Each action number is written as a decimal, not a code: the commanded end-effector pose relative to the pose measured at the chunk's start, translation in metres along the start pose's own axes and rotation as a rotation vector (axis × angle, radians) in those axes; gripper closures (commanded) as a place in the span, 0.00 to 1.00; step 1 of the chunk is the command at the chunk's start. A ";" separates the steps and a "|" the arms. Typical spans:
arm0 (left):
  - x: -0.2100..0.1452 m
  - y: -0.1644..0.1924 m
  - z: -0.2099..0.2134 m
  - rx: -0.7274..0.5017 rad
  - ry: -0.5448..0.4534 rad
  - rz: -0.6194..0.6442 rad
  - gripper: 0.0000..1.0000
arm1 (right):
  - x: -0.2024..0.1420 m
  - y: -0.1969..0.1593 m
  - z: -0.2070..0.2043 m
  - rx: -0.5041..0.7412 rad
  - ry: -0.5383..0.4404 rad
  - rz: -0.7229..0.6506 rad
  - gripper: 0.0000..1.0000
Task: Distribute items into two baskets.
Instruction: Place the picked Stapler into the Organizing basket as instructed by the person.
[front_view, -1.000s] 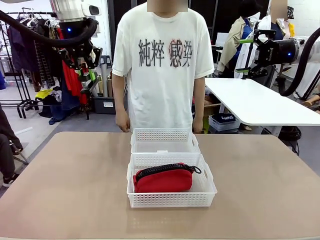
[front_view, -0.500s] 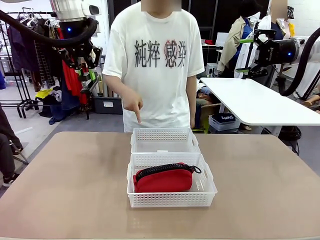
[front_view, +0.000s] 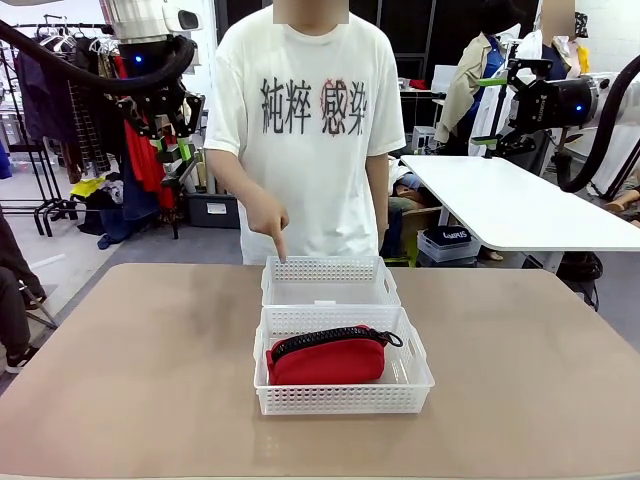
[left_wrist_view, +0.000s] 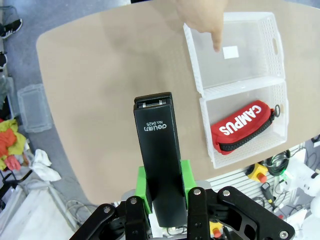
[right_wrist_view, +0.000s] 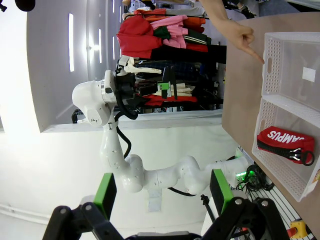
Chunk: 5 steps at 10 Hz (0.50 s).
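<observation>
From the front, the left gripper is seen raised high at the upper left against a clothes rack, and what it carries is hard to make out there. The right gripper is raised at the upper right, partly cut off. On the counter two white baskets touch end to end; the red pouch lies in the near basket, while the person's hand points a finger down at the rim of the far basket.

In the left wrist view, the fingers are clamped on the black stapler, which hides part of the counter.

In the right wrist view, the fingers are spread wide with nothing between them.
</observation>
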<state>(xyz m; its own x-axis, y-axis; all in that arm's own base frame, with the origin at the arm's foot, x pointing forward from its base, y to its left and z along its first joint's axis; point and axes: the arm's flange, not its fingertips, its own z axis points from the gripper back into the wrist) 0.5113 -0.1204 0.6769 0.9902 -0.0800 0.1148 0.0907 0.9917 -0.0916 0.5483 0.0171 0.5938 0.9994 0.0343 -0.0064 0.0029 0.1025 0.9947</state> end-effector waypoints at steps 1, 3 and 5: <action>-0.003 0.000 0.004 0.000 -0.005 0.000 1.00 | 0.000 0.003 0.000 -0.002 -0.007 0.004 0.00; -0.003 0.000 0.004 0.000 -0.005 0.000 1.00 | 0.000 0.003 0.000 -0.002 -0.007 0.004 0.00; 0.000 0.000 0.000 0.000 0.000 0.000 1.00 | 0.000 0.003 0.000 -0.002 -0.007 0.004 0.00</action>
<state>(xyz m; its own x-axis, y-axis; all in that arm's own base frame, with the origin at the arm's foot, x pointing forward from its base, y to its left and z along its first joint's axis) 0.5117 -0.1205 0.6764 0.9903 -0.0800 0.1138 0.0906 0.9917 -0.0916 0.5483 0.0171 0.5937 0.9994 0.0343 -0.0064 0.0029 0.1025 0.9947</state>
